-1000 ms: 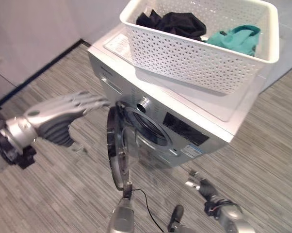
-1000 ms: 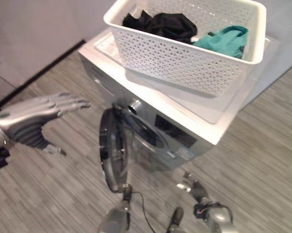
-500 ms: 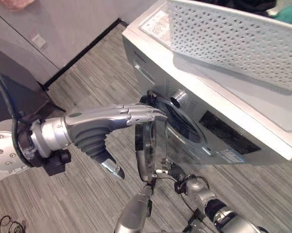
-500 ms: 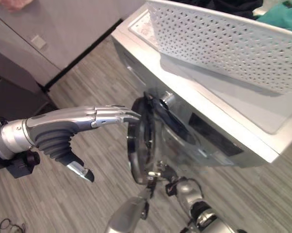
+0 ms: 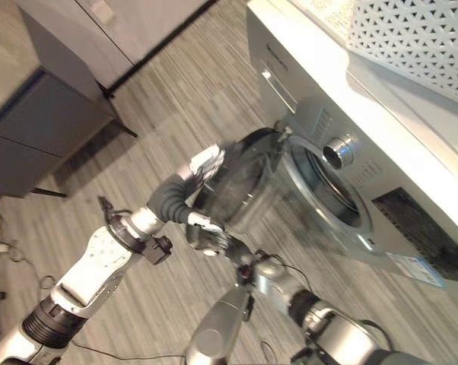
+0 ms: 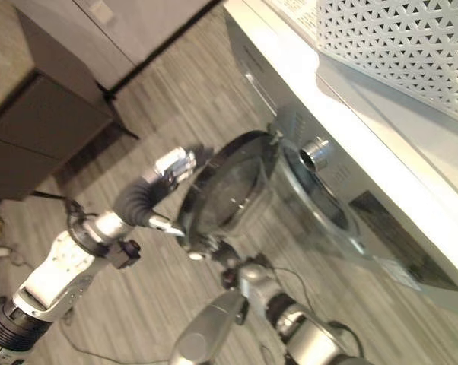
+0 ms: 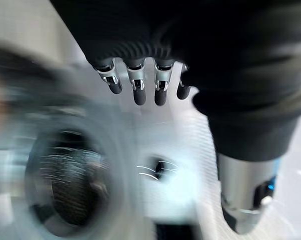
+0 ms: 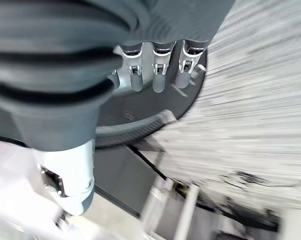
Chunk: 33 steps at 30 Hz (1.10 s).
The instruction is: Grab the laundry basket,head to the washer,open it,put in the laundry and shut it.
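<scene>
Basket (image 5: pixel 419 34) sits on the washer (image 5: pixel 381 144) top w/ laundry not yet loaded, and door (image 5: pixel 240 179) is swung open, so loading + shutting are left, I'd judge. Left hand (image 5: pixel 205 161) lies at the door's outer edge, fingers (image 7: pixel 135 85) straight-ish; right hand (image 5: pixel 214 242) under the rim, grip can't tell. Basket's white perforated plastic; door's a round glass bowl in a dark ring; washer's smooth silver-grey.
</scene>
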Motion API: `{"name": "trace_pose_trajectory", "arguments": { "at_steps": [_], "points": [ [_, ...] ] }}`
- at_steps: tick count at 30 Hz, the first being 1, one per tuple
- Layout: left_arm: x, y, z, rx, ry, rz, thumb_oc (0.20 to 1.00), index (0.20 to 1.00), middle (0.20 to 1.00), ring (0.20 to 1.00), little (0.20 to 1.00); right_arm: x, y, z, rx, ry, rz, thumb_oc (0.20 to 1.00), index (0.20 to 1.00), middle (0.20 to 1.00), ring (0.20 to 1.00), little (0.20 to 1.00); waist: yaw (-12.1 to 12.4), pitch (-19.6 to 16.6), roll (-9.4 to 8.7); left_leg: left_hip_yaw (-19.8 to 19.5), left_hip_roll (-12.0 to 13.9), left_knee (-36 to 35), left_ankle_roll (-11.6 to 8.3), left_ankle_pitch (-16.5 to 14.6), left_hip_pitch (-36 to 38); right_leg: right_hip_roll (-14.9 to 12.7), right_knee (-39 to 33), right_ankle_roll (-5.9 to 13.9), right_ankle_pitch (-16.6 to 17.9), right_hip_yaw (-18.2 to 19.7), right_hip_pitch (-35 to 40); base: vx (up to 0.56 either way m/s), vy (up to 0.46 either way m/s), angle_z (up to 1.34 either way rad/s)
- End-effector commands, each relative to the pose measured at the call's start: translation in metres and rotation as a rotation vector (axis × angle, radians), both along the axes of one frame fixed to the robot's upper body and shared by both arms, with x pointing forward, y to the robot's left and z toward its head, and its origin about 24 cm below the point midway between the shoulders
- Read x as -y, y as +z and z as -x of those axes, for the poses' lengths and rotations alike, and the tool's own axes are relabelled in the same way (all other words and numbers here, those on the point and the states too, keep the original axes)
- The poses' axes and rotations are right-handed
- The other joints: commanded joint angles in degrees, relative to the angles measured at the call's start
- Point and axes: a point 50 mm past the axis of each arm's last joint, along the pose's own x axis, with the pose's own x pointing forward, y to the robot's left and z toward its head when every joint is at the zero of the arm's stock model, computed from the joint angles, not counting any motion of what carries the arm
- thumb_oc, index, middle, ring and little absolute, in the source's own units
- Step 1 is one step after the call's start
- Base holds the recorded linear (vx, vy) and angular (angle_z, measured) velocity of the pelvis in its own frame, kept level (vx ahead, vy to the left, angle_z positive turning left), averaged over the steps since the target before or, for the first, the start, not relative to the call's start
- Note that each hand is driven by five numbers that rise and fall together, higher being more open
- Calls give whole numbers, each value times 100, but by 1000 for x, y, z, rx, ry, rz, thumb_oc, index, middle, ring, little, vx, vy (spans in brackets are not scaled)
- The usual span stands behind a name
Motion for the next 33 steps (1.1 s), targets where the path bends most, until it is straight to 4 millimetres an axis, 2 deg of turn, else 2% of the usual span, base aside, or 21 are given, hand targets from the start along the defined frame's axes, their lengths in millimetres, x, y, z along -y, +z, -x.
{"name": "trace_pose_trajectory", "arguments": {
  "at_steps": [1,4,8,10,12,13,14,15,16,17,20,21,22,23,24,26,27,30,31,32,33],
  "points": [
    [0,23,5,59,-51,25,1000,1000,1000,1000,1000,20,-25,10,-64,-19,163,1000,1000,1000,1000,1000,40,-25,-32,176,22,176,-84,-660,180,-628,167,366,742,84,553,32,51,11],
    [1,-1,10,-73,-44,101,1000,1000,1000,1000,1000,48,-49,24,-159,-68,252,1000,1000,1000,1000,1000,-120,-10,-92,226,46,132,-17,-709,369,-655,378,356,739,189,509,30,55,1],
    [6,-49,16,-311,-55,142,1000,1000,1000,1000,1000,94,-70,40,-250,-167,323,1000,1000,1000,1000,1000,-355,-8,-215,270,76,32,13,-720,563,-637,430,375,819,251,532,32,18,-16],
    [12,-74,26,-459,-117,135,1000,1000,1000,1000,1000,115,-79,50,-288,-209,354,1000,1000,1000,1000,1000,-527,-38,-292,293,66,-27,31,-721,642,-628,429,395,872,279,557,35,20,-21],
    [17,-95,36,-579,-180,105,1000,1000,1000,1000,1000,131,-85,59,-311,-238,379,1000,1000,1000,1000,1000,-660,-83,-348,318,65,-87,47,-728,729,-624,423,416,923,291,587,38,35,-22],
    [16,-112,42,-659,-190,67,1000,1000,1000,1000,1000,138,-87,64,-321,-253,380,1000,1000,1000,1000,1000,-791,-96,-391,351,75,-111,54,-732,756,-622,433,431,977,316,576,21,31,-14],
    [17,-113,42,-660,-193,67,1000,1000,1000,1000,1000,139,-87,64,-322,-255,381,1000,1000,1000,1000,1000,-779,-102,-384,354,73,-118,55,-730,760,-624,431,432,979,318,576,17,25,-13],
    [9,-131,45,-712,-162,-25,1000,1000,1000,1000,1000,150,-90,71,-335,-290,375,1000,1000,1000,1000,1000,-925,-124,-439,388,95,-162,58,-736,801,-609,410,448,1028,352,564,10,9,-16],
    [10,-132,45,-712,-164,-25,1000,1000,1000,1000,1000,150,-90,71,-335,-292,375,1000,1000,1000,1000,1000,-917,-128,-433,389,95,-167,58,-734,804,-609,407,449,1030,352,565,2,7,-19],
    [-4,-155,41,-729,-47,-188,1000,1000,1000,1000,1000,159,-90,75,-336,-353,346,1000,1000,1000,1000,1000,-1071,-140,-514,419,106,-171,55,-733,794,-589,384,448,1061,362,547,-14,-5,-19],
    [-27,-191,18,-732,226,-476,1000,1000,1000,1000,1000,161,-83,73,-287,-390,301,1000,1000,1000,1000,1000,-1293,-105,-677,476,139,-93,42,-720,685,-556,369,425,1054,389,451,-44,-10,-7],
    [-25,-192,17,-728,225,-475,1000,1000,1000,1000,1000,162,-83,73,-285,-391,304,1000,1000,1000,1000,1000,-1298,-98,-661,476,139,-85,42,-723,677,-557,372,425,1052,389,446,-61,-25,-3],
    [-30,-196,4,-713,319,-542,1000,1000,1000,1000,1000,160,-79,70,-259,-385,306,1000,1000,1000,1000,1000,-1356,-66,-720,484,152,-45,39,-718,622,-538,365,411,1042,398,406,-69,-28,-3],
    [-41,-197,-7,-707,422,-617,1000,1000,1000,1000,1000,160,-76,67,-232,-373,319,1000,1000,1000,1000,1000,-1424,-24,-785,505,171,-27,32,-705,572,-514,351,403,1047,414,354,-210,-77,-2],
    [-109,-142,-59,-577,789,-837,1000,1000,1000,1000,1000,151,-55,52,-86,-292,335,1000,1000,1000,1000,1000,-1672,189,-1064,620,318,-51,-26,-636,458,-413,303,394,1130,566,114,-199,-69,-2],
    [-131,-111,-75,-501,877,-884,1000,1000,1000,1000,1000,154,-49,51,-48,-285,335,1000,1000,1000,1000,1000,-1751,284,-1136,648,397,-72,-59,-599,432,-376,276,406,1166,611,50,-115,-34,-56],
    [-153,-81,-83,-449,966,-884,1000,1000,1000,1000,1000,161,-48,54,-49,-310,323,1000,1000,1000,1000,1000,-1803,318,-1174,671,457,-82,-82,-587,426,-358,242,414,1185,642,31,-30,1,-78],
    [-178,-56,-83,-417,1069,-869,1000,1000,1000,1000,1000,173,-56,67,-95,-372,302,1000,1000,1000,1000,1000,-1870,301,-1230,701,493,-89,-92,-613,468,-354,205,443,1263,700,29,7,37,-18],
    [-198,-42,-76,-380,1131,-898,1000,1000,1000,1000,1000,192,-70,88,-179,-445,332,1000,1000,1000,1000,1000,-1949,238,-1273,779,505,-66,-71,-697,562,-376,229,463,1400,797,19,20,66,-18],
    [-198,-43,-76,-380,1131,-898,1000,1000,1000,1000,1000,192,-70,88,-180,-444,332,1000,1000,1000,1000,1000,-1945,237,-1276,784,505,-66,-70,-699,565,-377,228,463,1401,803,18,35,110,-29],
    [-210,-37,-69,-353,1165,-930,1000,1000,1000,1000,1000,209,-81,107,-248,-490,382,1000,1000,1000,1000,1000,-1997,181,-1299,857,506,-61,-36,-771,665,-403,259,463,1542,881,11,27,82,-26]
  ]
}}
